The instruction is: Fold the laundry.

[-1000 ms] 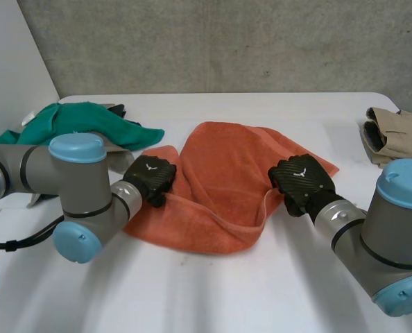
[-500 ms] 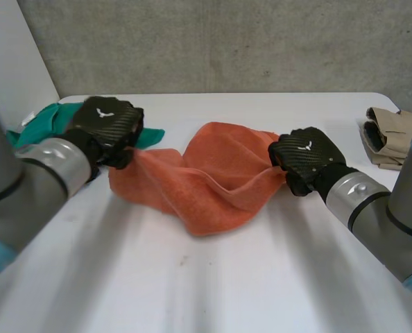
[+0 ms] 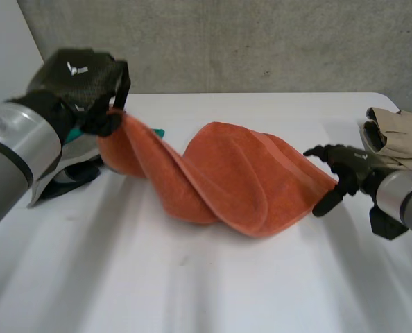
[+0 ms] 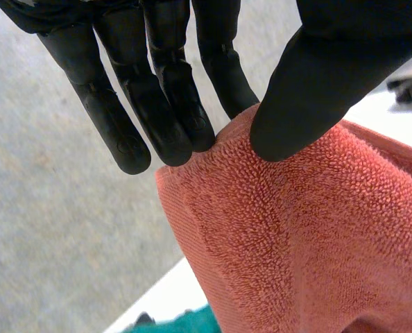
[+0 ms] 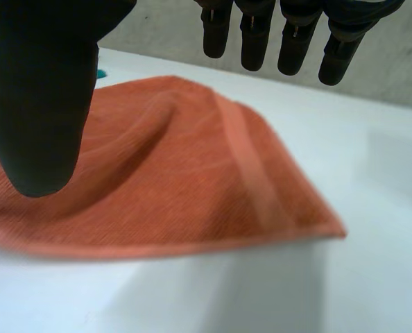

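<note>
The orange terry towel (image 3: 227,173) stretches across the middle of the head view. It rises from the white table (image 3: 192,291) to the upper left, where the robot's left hand (image 3: 78,76) holds one corner in the air. In the left wrist view, the straight fingers (image 4: 164,104) press that corner (image 4: 296,229) against the thumb, so the pinch looks firm but takes in little cloth. At centre right the right hand (image 3: 348,170) is spread wide and holds nothing. It sits just beside the towel's low corner, and its own wrist view shows that corner (image 5: 157,159) lying below the fingertips. The towel runs twisted between the two hands, so the step seems to be opening it out flat. To do that well, the right hand should close on the corner with the woven band. The hands should then draw apart until the twist drops out. The lift should stay clear of the green cloth (image 3: 155,132) at the left and the tan folded garment (image 3: 400,135) at the right edge.
</note>
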You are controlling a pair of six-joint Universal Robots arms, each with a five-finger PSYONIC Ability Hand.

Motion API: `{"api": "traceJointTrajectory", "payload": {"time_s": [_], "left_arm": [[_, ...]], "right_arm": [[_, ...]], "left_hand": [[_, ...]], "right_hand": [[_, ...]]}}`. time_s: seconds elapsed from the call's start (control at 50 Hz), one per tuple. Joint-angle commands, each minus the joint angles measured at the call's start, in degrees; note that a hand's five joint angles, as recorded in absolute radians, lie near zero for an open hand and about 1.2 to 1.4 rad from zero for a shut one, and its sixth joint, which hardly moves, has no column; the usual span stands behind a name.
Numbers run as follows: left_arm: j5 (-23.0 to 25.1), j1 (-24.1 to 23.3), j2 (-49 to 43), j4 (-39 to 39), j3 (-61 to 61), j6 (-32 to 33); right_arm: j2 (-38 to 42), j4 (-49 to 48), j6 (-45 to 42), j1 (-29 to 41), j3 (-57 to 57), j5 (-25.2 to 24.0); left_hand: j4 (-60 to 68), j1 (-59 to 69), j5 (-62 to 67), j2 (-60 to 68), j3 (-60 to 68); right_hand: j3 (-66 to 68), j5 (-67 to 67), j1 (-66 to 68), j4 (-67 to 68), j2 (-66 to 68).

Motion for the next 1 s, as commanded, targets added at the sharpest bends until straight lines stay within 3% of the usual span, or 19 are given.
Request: {"api": "traceJointTrajectory", "payload": {"time_s": [0.02,0.1,0.18,0.32,0.38,0.48,0.52,0.54,0.64,0.72,0.82,1.0], "left_arm": [[-1.39,-2.5,0.23,-1.71,6.66,-2.5],[-2.09,-3.82,0.41,-3.46,10.26,-3.55],[-2.71,-5.05,1.02,-4.52,13.69,-4.34],[-3.94,-6.46,2.69,-5.22,18.53,-5.57],[-4.47,-6.46,3.74,-5.22,19.23,-6.36],[-5.17,-5.58,5.77,-4.96,18.97,-7.68],[-5.44,-4.44,6.65,-4.61,18.36,-8.21],[-5.35,-3.91,6.91,-4.43,18.01,-8.47],[-4.82,-0.13,8.23,-3.73,16.34,-10.32],[-3.51,3.73,9.02,-3.73,15.37,-11.73],[-0.52,10.15,9.46,-4.61,13.18,-13.92],[6.34,16.92,8.67,-9.88,8.08,-14.19]], "right_arm": [[-1.74,-5.91,2.61,0.69,9.57,-5.59],[-1.48,-11.97,8.14,4.82,12.38,-3.66],[1.59,-17.68,13.5,9.65,12.48,1.34],[12.03,-23.49,15.98,16.51,4.68,18.46],[15.38,-23.41,15.19,17.22,1.24,22.61],[21.01,-23.93,12.81,16.52,-6.06,28.42],[21.02,-25.16,11.59,14.16,-7.9,30.17],[20.67,-25.69,11.06,13.36,-8.18,30.36],[15.23,-27.28,6.58,7.04,-8.35,26.5],[9.17,-25.26,1.57,1.67,-9.23,18.86],[-0.84,-14.3,-5.02,-5.44,-13.78,6.84],[-8.77,7.08,-16.27,-13.98,-25.84,-3.65]], "left_hand": [[11.29,13.5,13.4,11.39,11.79],[11.29,13.5,13.4,11.39,11.79],[11.29,13.5,13.4,11.39,11.79],[11.29,13.5,13.4,11.39,11.79],[11.29,13.5,13.4,11.39,11.79],[11.29,13.5,13.4,11.39,11.79],[11.29,13.5,13.4,11.39,11.79],[11.29,13.5,13.4,11.39,11.79],[11.29,13.5,13.4,11.39,11.79],[11.29,13.5,13.4,11.39,11.79],[11.29,13.5,13.4,11.39,11.79],[11.29,13.5,13.4,11.39,11.79]], "right_hand": [[-2.08,-1.8,-3.31,-2.48,-2.62],[-2.59,-2.31,-3.82,-2.99,-3.13],[-2.59,-2.31,-3.82,-2.99,-3.13],[-2.11,-1.83,-3.35,-2.51,-2.65],[3.78,4.06,2.55,3.38,3.24],[39.38,39.66,38.15,38.98,38.84],[67.24,67.52,66.01,66.84,66.7],[67.41,67.69,66.18,67.01,66.87],[67.41,67.69,66.18,67.01,66.87],[67.41,67.69,66.18,67.01,66.87],[67.41,67.69,66.18,67.01,66.87],[67.41,67.69,66.18,67.01,66.87]]}}
